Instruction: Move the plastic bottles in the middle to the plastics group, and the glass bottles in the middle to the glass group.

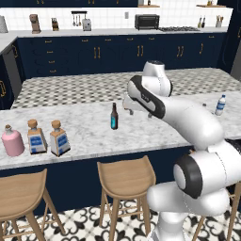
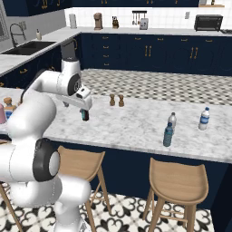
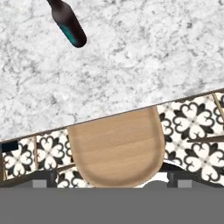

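The slim dark bottle with a teal label (image 1: 114, 116) stands upright in the middle of the marble island counter (image 1: 84, 129). My gripper (image 1: 128, 105) hovers above the counter just right of it, pointing down, open and holding nothing. In the hand view the dark bottle (image 3: 68, 24) lies at the upper left, away from the finger tips (image 3: 49, 176). The pink flask (image 1: 12, 141) and two square cork-stoppered bottles (image 1: 36, 137) (image 1: 59, 138) stand together at the left. The teal bottle (image 2: 168, 135), the grey clear bottle (image 2: 172, 121) and the white blue-capped bottle (image 2: 205, 118) stand at the right.
Wooden stools (image 1: 126, 176) line the counter's near side, one directly under the hand (image 3: 116, 148). Two small shakers (image 2: 116, 100) sit toward the counter's far edge. My arm (image 2: 54, 84) hides part of the dark bottle (image 2: 84, 116) in the right base view.
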{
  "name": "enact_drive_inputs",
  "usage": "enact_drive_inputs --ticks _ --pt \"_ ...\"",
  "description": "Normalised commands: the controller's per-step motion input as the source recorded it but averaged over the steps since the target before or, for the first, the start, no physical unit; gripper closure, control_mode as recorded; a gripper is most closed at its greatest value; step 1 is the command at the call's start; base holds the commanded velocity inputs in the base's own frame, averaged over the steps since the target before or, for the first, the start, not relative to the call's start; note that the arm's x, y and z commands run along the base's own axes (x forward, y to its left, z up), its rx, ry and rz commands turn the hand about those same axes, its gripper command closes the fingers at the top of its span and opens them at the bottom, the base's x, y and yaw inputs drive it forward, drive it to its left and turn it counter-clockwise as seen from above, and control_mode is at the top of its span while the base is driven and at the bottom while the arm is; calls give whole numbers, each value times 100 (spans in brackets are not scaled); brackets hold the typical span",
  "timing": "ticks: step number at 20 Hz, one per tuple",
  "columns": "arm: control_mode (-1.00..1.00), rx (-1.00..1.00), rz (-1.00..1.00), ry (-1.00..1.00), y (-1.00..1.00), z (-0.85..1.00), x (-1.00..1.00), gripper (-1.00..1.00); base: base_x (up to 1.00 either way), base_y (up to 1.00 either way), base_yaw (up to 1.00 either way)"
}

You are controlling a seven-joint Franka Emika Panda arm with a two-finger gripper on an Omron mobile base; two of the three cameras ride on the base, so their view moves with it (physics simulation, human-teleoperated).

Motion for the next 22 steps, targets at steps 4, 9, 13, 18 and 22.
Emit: enact_drive_inputs --ticks 4,9,13,18,22 --pt "-100 0 7 0 0 0 58 -100 0 0 0" --pt "-100 0 1 0 3 0 56 -100 0 0 0" --pt "-100 0 0 0 5 0 54 -100 0 0 0" --pt "-100 0 0 0 5 0 50 -100 0 0 0" --pt "-100 0 0 0 2 0 43 -100 0 0 0"
